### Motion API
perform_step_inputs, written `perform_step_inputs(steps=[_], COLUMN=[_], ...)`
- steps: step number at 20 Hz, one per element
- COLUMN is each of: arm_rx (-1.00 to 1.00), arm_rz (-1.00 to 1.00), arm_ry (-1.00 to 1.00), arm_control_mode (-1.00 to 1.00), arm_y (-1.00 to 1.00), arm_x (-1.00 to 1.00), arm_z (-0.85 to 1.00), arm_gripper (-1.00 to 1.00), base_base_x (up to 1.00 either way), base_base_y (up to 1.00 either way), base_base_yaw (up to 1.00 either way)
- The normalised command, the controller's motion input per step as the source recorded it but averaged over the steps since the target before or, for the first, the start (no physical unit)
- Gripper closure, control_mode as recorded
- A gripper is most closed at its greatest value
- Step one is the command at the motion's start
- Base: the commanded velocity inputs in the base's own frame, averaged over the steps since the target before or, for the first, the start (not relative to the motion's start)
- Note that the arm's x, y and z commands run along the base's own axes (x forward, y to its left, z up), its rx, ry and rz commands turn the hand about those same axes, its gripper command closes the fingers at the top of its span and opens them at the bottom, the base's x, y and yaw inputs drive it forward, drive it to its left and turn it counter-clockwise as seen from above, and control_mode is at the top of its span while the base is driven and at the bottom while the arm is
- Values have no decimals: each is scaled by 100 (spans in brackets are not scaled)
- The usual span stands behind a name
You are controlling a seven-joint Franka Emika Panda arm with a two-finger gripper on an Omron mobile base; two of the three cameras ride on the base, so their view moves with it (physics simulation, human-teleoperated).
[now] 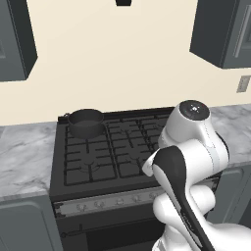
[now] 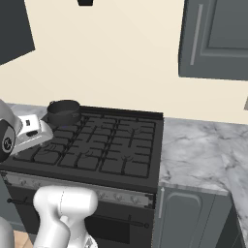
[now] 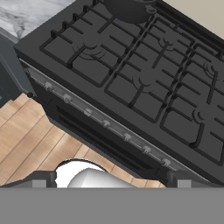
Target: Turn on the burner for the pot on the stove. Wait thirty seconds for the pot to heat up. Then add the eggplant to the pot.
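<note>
Pot (image 1: 86, 122) sits on the stove's (image 1: 105, 152) back-left burner (image 1: 88, 130); fingers' opening cannot be told.

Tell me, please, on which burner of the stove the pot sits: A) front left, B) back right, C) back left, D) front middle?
C: the pot rests on the grate at the stove's back left corner, beside the wall and farthest from the strip of knobs.
</note>
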Motion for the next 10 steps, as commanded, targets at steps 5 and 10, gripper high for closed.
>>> perform_step_inputs(steps=[5, 10], arm_rx=[0, 0], arm_rz=[0, 0], arm_ry=[0, 0], arm_control_mode=[-100, -100], arm_y=[0, 0], arm_x=[0, 0], arm_z=[0, 0], arm_gripper=[-100, -100], base_base_x=[0, 0], base_base_y=[0, 0], base_base_yaw=[0, 0])
